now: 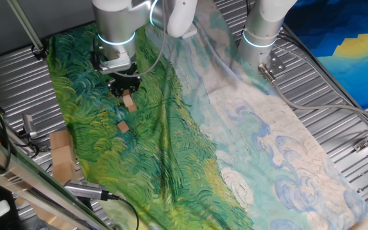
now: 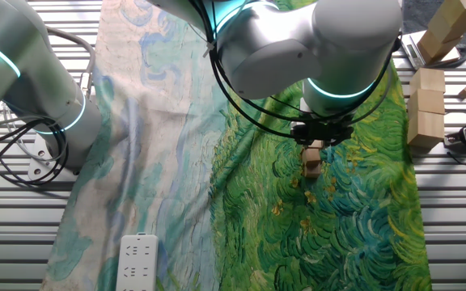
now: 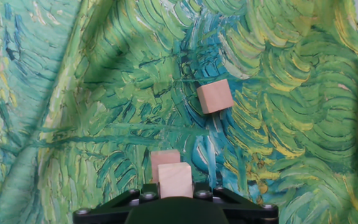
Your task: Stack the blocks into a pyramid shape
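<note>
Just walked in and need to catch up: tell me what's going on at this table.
A robot arm is stacking small wooden blocks on a green painted cloth. Its tool appears shut on a block and hangs just over a second block on the cloth. A third block lies apart, further out. No pyramid shows yet; only these three blocks are clearly in view on the cloth, with more wooden blocks beside it.

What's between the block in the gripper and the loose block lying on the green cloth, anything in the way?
Nothing visible. In the hand view the gripper holds one block right above another block, and only bare painted cloth lies between them and the loose block farther out.
</note>
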Controlling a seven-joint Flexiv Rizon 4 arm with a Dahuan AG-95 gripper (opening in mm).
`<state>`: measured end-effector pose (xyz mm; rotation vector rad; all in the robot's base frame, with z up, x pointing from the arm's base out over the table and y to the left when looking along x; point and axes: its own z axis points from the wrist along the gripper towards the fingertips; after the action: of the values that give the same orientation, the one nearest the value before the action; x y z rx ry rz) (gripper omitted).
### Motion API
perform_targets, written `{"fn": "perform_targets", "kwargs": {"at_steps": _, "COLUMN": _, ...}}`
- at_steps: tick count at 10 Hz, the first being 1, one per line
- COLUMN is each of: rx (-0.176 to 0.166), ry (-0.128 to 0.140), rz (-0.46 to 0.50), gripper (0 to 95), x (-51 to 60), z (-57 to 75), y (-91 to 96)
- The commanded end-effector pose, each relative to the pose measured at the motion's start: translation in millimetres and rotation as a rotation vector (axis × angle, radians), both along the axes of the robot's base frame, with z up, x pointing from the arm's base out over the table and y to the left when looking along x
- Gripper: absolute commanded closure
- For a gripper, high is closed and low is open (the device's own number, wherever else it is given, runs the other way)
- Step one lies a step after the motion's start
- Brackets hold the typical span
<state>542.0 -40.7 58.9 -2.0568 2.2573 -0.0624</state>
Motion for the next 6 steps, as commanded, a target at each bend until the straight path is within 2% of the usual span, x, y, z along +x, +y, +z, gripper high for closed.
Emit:
{"fn": "perform_targets", "kwargs": {"at_steps": 1, "rx": 0.005, "ry": 0.001, "rz": -0.001, "gripper": 76.0, "x": -1.0, "z": 0.8, "y": 0.1}}
{"fn": "perform_targets", "kwargs": {"at_steps": 2, "rx": 0.007, "ry": 0.002, "rz": -0.001, "gripper": 76.0, "x": -1.2, "z": 1.0, "y": 0.1}}
{"fn": "perform_targets", "kwargs": {"at_steps": 3, "rx": 0.008, "ry": 0.003, "rz": -0.002, "gripper": 57.0, "x": -1.5, "z": 1.1, "y": 0.0}}
{"fn": "perform_targets", "kwargs": {"at_steps": 6, "rx": 0.009, "ry": 0.01, "rz": -0.011, "gripper": 57.0, "x": -2.4, "z": 2.8, "y": 0.5}}
